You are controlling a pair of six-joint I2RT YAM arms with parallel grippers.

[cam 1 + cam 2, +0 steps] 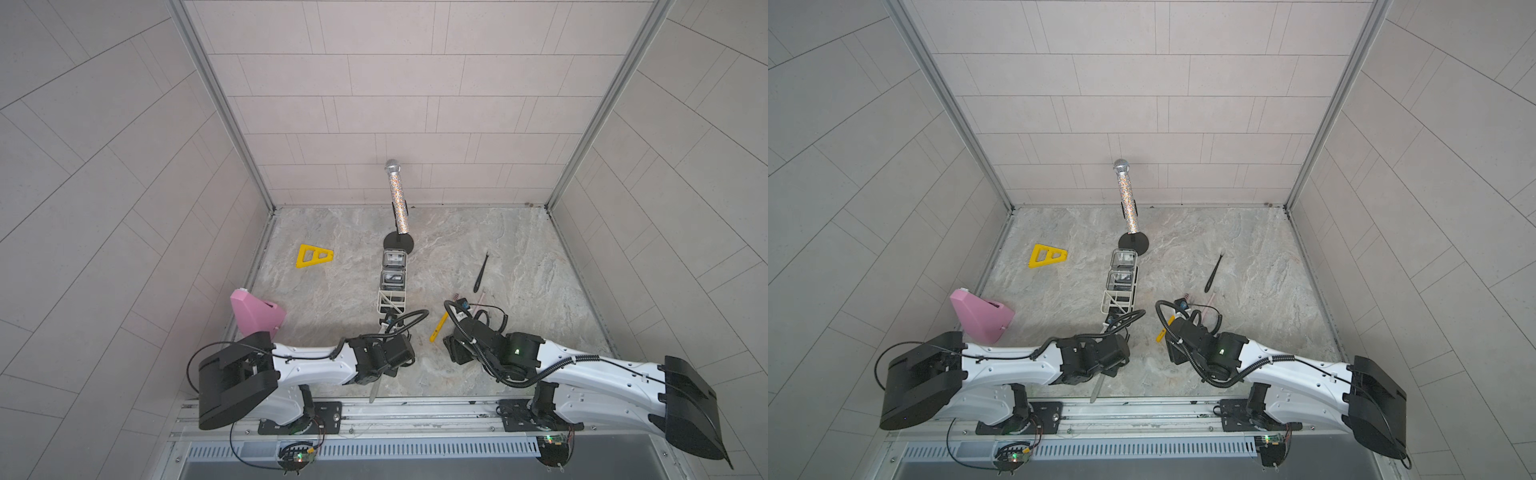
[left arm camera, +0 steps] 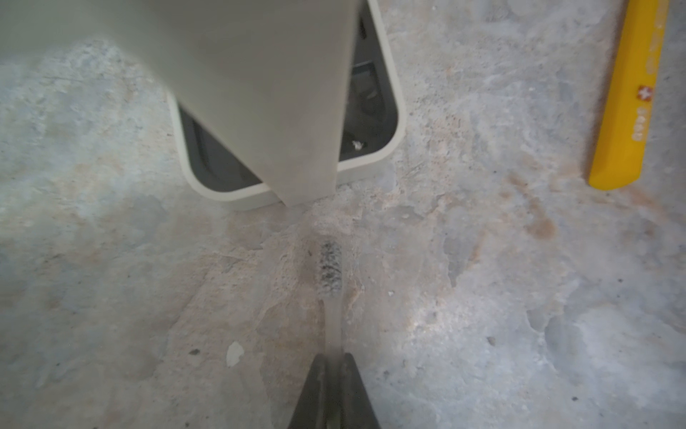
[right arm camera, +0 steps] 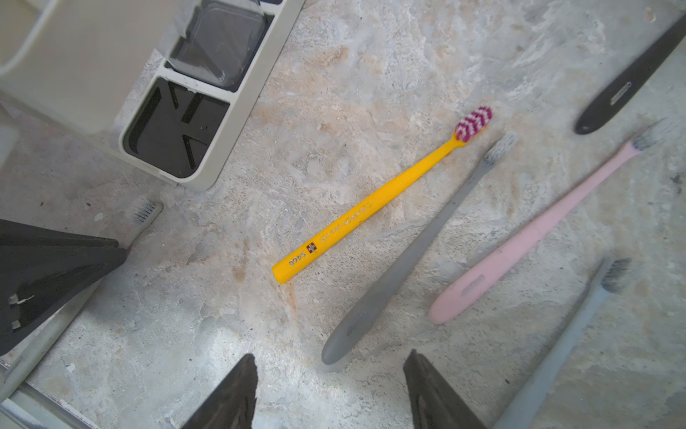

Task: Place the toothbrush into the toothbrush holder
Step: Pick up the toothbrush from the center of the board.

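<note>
Pale toothbrush [image 2: 328, 269] was pinched by its handle in left jaws, not yet in holder [image 1: 392, 286].
It sat lower centre in both top views, head just beside the holder's empty end section, down by the tabletop [image 1: 478, 257]. Right jaws stood apart, holding nothing, above yellow brush [image 3: 375, 202], grey brush [image 3: 408, 252] and pink brush [image 3: 534, 237].

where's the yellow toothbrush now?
In a top view, the yellow plastic toothbrush lies on the marble tabletop, right of the white metal-frame toothbrush holder's near end, beside a grey toothbrush.
</note>
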